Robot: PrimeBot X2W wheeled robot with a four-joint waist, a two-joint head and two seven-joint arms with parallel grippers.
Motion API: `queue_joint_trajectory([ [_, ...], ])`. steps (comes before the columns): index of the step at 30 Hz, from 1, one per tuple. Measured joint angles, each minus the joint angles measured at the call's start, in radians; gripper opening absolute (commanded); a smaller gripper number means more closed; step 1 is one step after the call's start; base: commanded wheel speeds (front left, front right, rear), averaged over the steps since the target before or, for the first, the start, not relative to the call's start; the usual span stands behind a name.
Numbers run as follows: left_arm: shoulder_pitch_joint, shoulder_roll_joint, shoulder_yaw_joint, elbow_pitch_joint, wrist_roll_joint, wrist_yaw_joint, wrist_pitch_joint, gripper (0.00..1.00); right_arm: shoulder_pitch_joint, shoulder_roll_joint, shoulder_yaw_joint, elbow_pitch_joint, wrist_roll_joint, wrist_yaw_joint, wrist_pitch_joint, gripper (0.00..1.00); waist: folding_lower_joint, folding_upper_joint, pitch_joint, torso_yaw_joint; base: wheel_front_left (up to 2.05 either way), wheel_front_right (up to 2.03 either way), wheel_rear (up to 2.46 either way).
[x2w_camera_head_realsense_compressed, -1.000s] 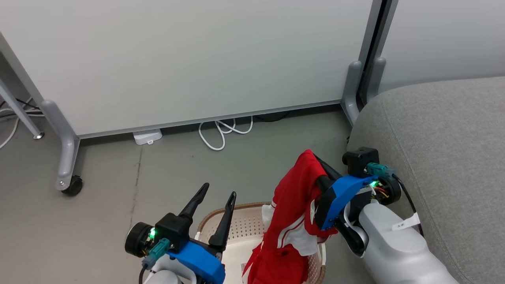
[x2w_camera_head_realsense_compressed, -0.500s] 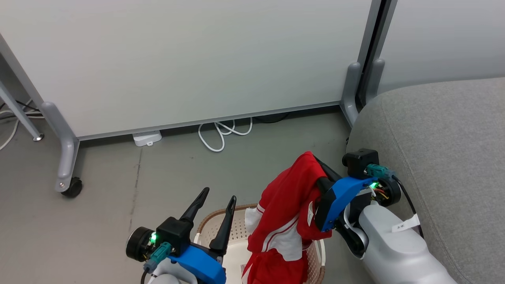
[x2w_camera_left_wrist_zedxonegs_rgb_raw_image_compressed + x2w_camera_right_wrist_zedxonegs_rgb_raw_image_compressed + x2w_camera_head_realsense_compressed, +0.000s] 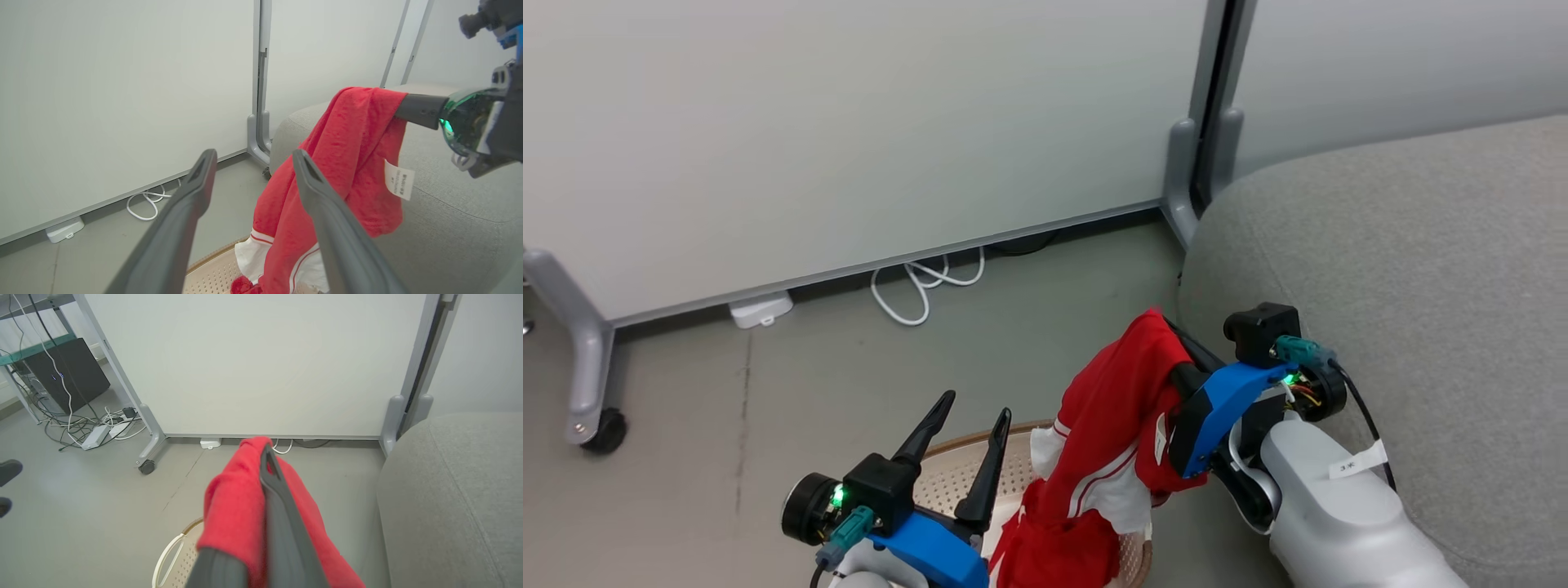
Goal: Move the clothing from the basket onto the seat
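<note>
Right hand (image 3: 268, 457): fingers closed together on the clothing (image 3: 1111, 408), pinching it near the top. The red and white garment hangs from the fingers in a long drape. White label (image 3: 399, 184) dangles on its seat-facing side.

The lower end of the drape reaches down into the basket (image 3: 947, 453), where plain red fabric is bunched at the near edge. The basket stands on the grey floor (image 3: 768, 392), near centre.

Seat (image 3: 1421, 269): fills the right side, with nothing lying on the part in view. The lifted clothing hangs just left of its rounded edge, whether touching I cannot tell.

Left hand (image 3: 976, 404): fingers spread wide, holding nothing, above the basket's left rim and beside the drape.

Far side: pale partition panel (image 3: 849, 122) on a castor (image 3: 605, 430), with a white cable (image 3: 923, 286) looped at its foot.
</note>
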Motion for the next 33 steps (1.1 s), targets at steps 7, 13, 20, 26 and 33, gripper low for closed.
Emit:
queue_joint_trajectory([
  [7,0.003,-0.002,0.004,-0.014,0.001,0.0,0.0,1.0,0.0,0.0,-0.013,-0.013,-0.015,0.0,0.008,0.0,0.0,0.0,0.005,-0.109,0.0,0.0,0.0],
  [13,-0.004,-0.005,0.003,-0.019,0.008,0.0,0.0,1.0,0.0,0.0,-0.039,-0.024,-0.033,0.0,0.012,0.0,0.0,0.0,0.027,-0.241,0.0,0.0,0.0],
  [20,-0.01,0.001,0.002,-0.022,0.01,0.0,0.0,1.0,0.012,-0.001,-0.053,-0.042,-0.035,0.0,0.012,0.0,0.0001,0.0,0.054,-0.343,0.0,0.0,0.0],
  [26,-0.015,0.01,0.002,-0.026,0.011,0.0,0.0,1.0,0.013,-0.001,-0.063,-0.055,-0.036,0.0,0.012,0.0,0.0001,0.0,0.072,-0.415,0.0,0.0,0.0],
  [33,-0.049,0.01,-0.039,-0.013,0.008,0.0,0.0,1.0,0.027,-0.001,-0.101,-0.059,-0.053,0.0,0.006,0.0,0.0001,0.0,0.094,-0.438,0.0,0.0,0.0],
])
